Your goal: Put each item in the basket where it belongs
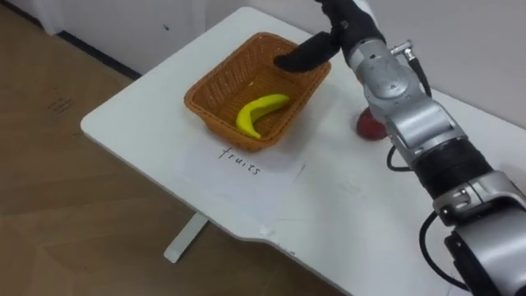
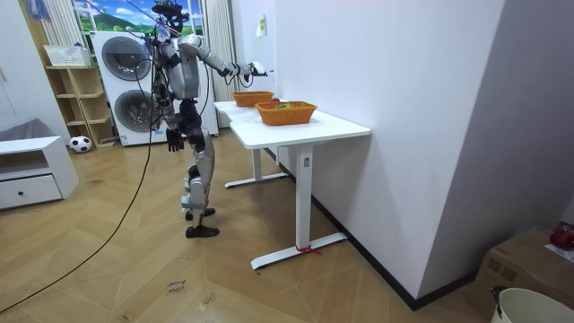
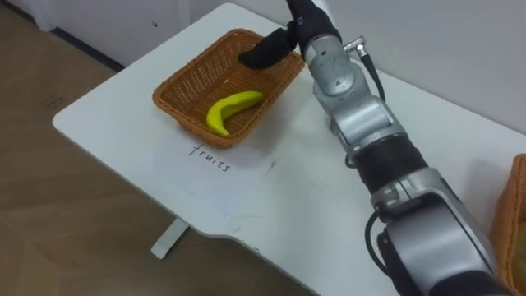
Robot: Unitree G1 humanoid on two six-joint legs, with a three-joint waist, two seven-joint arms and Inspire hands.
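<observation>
A brown wicker basket (image 1: 215, 82) stands near the far left corner of the white table (image 1: 148, 140). A yellow banana (image 1: 259, 113) lies inside it. My right hand (image 1: 311, 51) hovers over the basket's far right rim, its dark fingers stretched out and holding nothing. A red fruit (image 1: 369, 125) rests on the table to the right of the basket, partly hidden behind my right forearm. In the room view my left hand (image 2: 172, 137) hangs by my side while I stand at the table's long front side.
A sheet of paper with a handwritten label (image 1: 240, 160) lies in front of the basket. A second wicker basket (image 3: 511, 220) sits at the table's right; in the room view this basket (image 2: 286, 112) holds some items. The wall runs behind the table.
</observation>
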